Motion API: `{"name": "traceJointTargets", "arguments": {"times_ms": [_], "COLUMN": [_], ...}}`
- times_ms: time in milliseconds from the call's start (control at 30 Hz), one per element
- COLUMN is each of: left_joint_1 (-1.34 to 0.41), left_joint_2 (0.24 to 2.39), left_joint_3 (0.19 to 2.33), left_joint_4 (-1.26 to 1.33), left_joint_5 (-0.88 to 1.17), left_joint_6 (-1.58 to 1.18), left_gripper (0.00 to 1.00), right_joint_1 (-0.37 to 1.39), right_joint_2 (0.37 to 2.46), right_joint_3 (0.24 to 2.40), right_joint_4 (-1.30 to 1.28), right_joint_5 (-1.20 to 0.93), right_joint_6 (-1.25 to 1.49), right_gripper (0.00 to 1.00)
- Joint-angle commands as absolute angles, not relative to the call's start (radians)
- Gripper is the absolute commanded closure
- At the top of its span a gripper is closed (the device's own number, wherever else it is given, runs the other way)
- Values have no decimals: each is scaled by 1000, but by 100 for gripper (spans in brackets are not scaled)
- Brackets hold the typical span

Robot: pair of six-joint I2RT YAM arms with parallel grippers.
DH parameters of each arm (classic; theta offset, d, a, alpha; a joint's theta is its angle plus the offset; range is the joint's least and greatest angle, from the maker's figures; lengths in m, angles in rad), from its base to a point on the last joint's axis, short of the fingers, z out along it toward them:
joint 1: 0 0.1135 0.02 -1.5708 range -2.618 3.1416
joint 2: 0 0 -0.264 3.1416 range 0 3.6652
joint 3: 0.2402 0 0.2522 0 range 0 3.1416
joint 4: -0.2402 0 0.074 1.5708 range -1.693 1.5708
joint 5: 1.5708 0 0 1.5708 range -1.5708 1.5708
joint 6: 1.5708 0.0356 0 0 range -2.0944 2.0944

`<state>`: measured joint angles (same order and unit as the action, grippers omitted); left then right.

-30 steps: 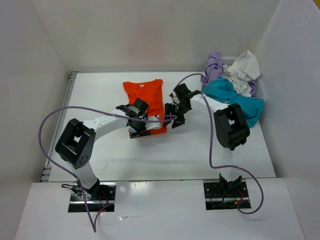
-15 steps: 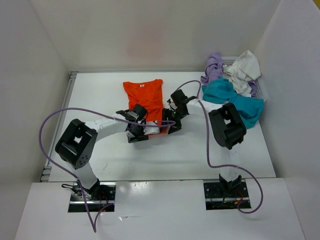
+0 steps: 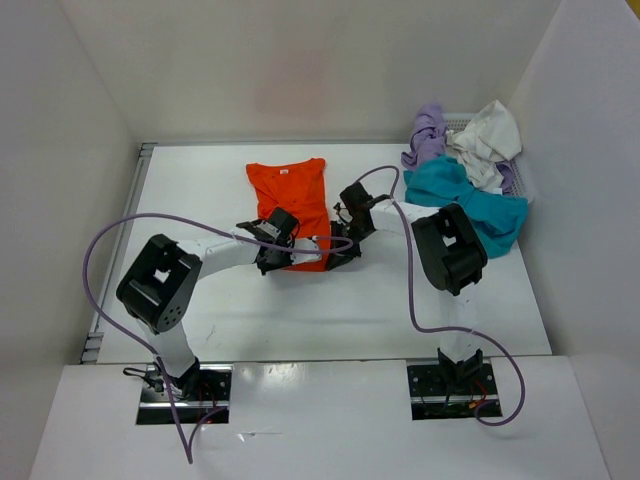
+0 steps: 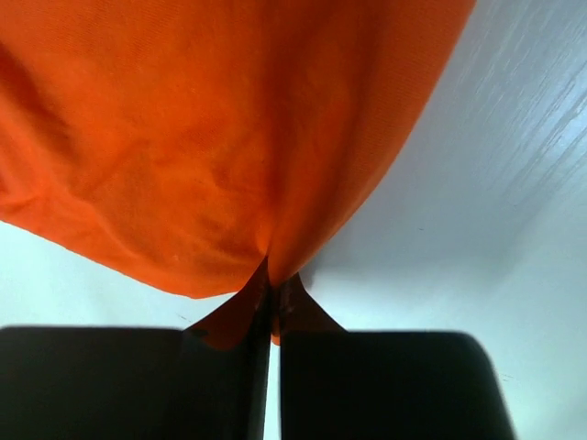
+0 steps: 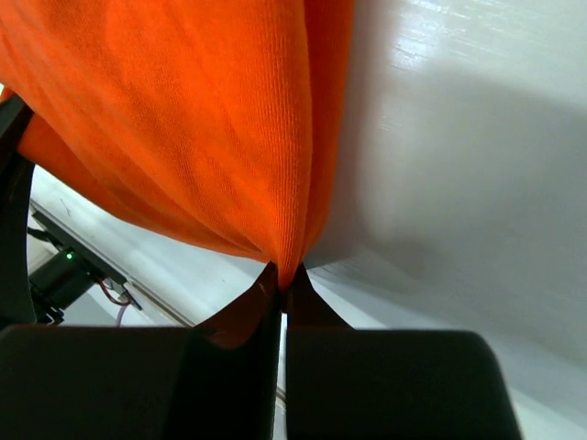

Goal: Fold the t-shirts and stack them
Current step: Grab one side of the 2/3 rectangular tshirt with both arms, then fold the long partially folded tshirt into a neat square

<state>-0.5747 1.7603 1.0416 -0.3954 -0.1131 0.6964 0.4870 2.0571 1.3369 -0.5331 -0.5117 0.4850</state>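
The orange shirt (image 3: pixel 290 190) lies on the bench (image 3: pixel 200 200) with its collar toward the far wall. From above, both wrists cover its near hem, so the corners there cannot be seen.

The left tool (image 4: pixel 272 312) is clamped on a pinch of orange cloth. Its black fingers (image 4: pixel 138 385) are pressed together with only a thin fold between them, and the cloth fans out from that pinch. The right tool (image 5: pixel 280 291) grips the same shirt in the same way, its fingers (image 5: pixel 385 385) closed on a narrow tuck. Both wrist views are cut off at the shirt's upper part, and which corner each tool holds is unclear there.

At the far right, the teal shirt (image 3: pixel 465 195), the lavender shirt (image 3: pixel 428 135) and the white shirt (image 3: pixel 488 140) sit bunched in a heap. It hides most of the basket (image 3: pixel 458 123), and the teal shirt spills over toward the bench.
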Motion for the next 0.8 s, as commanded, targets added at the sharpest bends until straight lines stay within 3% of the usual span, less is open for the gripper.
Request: {"name": "traceJointTargets", "arguments": {"times_ms": [0, 300, 500, 767], "left_joint_1": [-574, -612, -722, -788], "left_joint_2": [1778, 1530, 1297, 1160], "left_joint_3": [1049, 992, 974, 1095], "left_joint_4": [-399, -661, -941, -1299], "left_joint_5": [-100, -80, -118, 5], "left_joint_6": [664, 686, 686, 655], "left_gripper": [98, 100, 100, 100], "right_joint_1": [497, 557, 739, 1001], "right_joint_2": [2048, 1844, 1599, 1390], "right_joint_3": [1336, 1217, 1100, 1028], "right_joint_4": [-517, -606, -689, -712], "right_joint_5": [-477, -477, -445, -454], "right_joint_6": [472, 454, 552, 814], "right_gripper": [100, 100, 100, 100]}}
